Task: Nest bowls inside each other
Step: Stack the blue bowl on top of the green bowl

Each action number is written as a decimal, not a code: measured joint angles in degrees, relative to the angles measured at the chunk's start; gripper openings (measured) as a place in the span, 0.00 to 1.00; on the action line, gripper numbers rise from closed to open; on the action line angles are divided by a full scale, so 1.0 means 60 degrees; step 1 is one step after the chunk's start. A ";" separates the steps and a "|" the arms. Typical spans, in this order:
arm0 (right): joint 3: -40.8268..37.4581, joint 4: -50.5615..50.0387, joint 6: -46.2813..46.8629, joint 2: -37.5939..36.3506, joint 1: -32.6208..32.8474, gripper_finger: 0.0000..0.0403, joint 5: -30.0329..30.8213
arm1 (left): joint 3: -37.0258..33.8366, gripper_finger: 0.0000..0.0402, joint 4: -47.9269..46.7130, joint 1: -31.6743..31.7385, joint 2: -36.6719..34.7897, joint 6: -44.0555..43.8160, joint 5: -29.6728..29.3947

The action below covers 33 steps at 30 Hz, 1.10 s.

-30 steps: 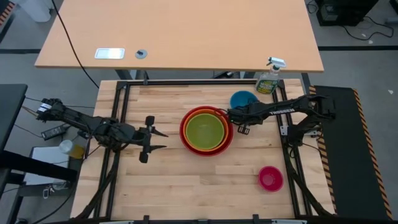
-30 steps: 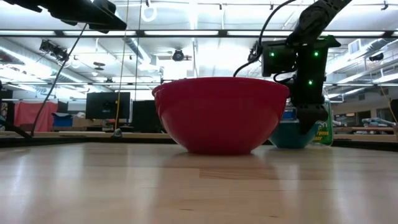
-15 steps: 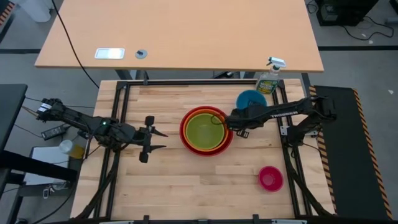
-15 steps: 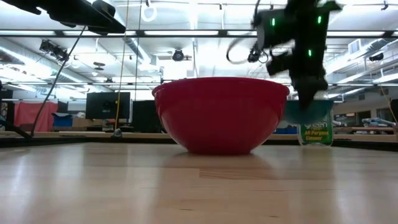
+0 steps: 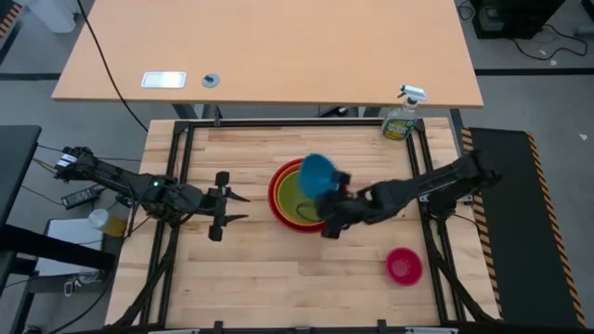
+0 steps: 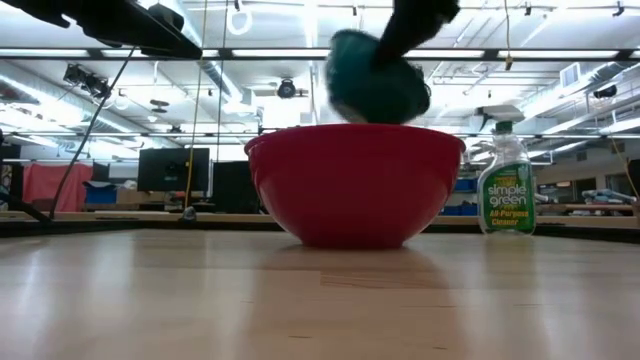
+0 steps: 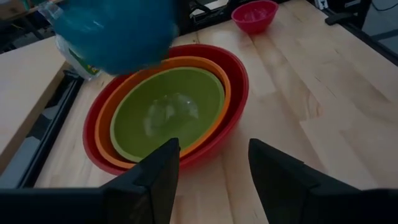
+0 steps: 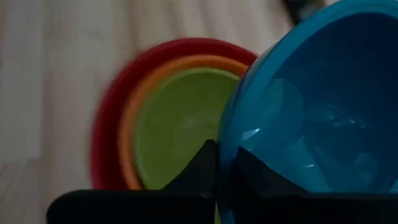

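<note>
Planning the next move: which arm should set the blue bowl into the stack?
Right. The right gripper already holds the blue bowl by its rim above the stacked bowls. The left gripper waits open beside the stack, holding nothing.

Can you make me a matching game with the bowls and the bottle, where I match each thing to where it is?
Things:
1. blue bowl
2. yellow-green bowl
3. pink bowl
4. spray bottle

Places:
A. standing at the far edge of the table
B. alone on the wood, near the front on the right arm's side
C. up in the air above the stack, pinched by the right gripper
D. sitting inside the orange bowl

Right pairs: 1-C, 2-D, 3-B, 4-A
</note>
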 joint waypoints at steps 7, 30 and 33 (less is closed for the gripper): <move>0.1086 -0.1105 -0.0419 0.2310 0.0088 0.08 -0.0398 | 0.0004 0.48 -0.0055 0.0004 0.0000 -0.0025 -0.0044; 0.3563 -0.3493 0.0077 0.4180 -0.0954 0.46 -0.3061 | 0.0007 0.48 -0.0123 0.0004 0.0000 0.0000 -0.0062; 0.3587 -0.3552 0.0684 0.3997 -0.1035 0.50 -0.4440 | 0.0007 0.48 -0.0127 0.0014 0.0000 0.0001 -0.0062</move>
